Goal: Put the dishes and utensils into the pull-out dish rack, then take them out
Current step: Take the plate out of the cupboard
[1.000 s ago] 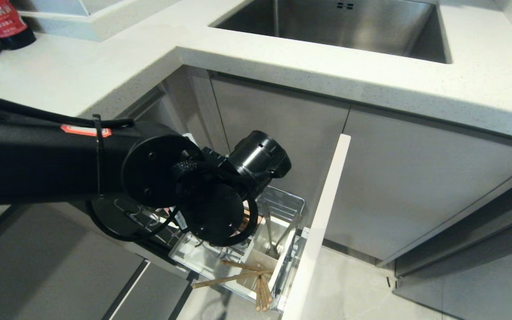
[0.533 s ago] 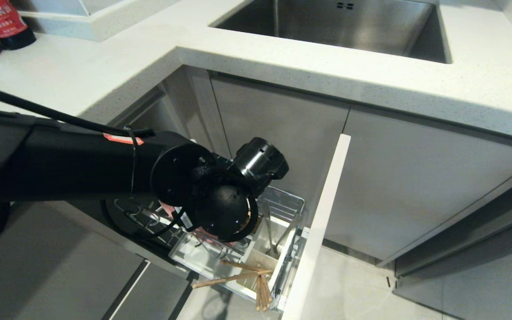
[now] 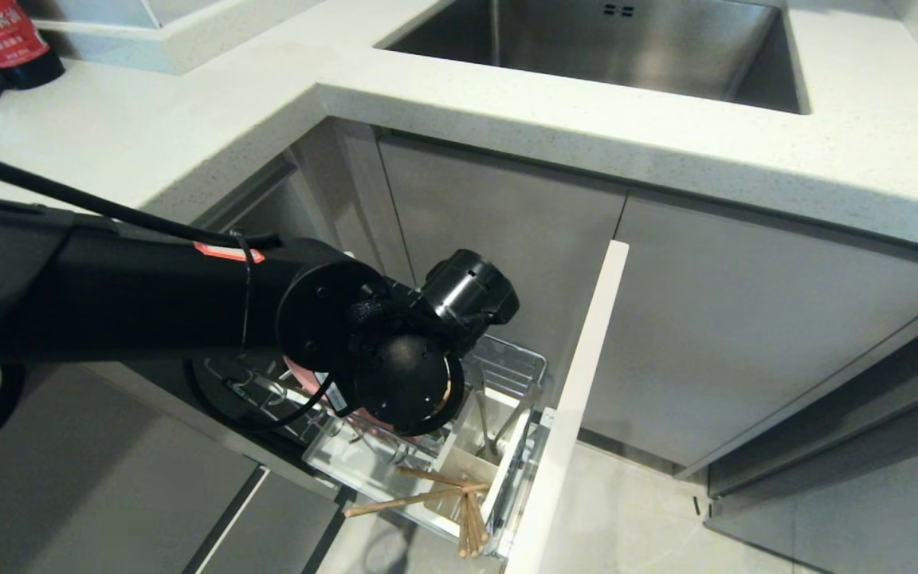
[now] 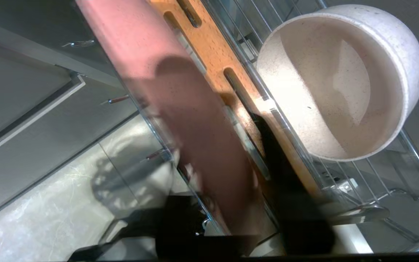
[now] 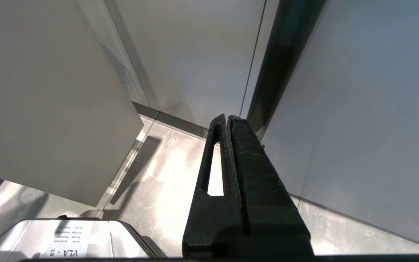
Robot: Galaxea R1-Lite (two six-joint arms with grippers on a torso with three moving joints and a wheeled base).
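Pink flat round plate (image 4: 180, 109) is standing in the chrome wire pull-out rack (image 3: 507, 375), left pincer (image 4: 246, 225) clamped on its edge; right pincer (image 5: 227, 145) hangs shut.

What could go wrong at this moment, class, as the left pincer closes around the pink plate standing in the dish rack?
1. The left pincer straddles the pink plate only near its edge, so the plate might slip or tilt when lifted.
2. The cream bowl sits close beside the plate; a swing could knock it.
3. The chopsticks stick out over the dish rack's front edge and could be bumped out.
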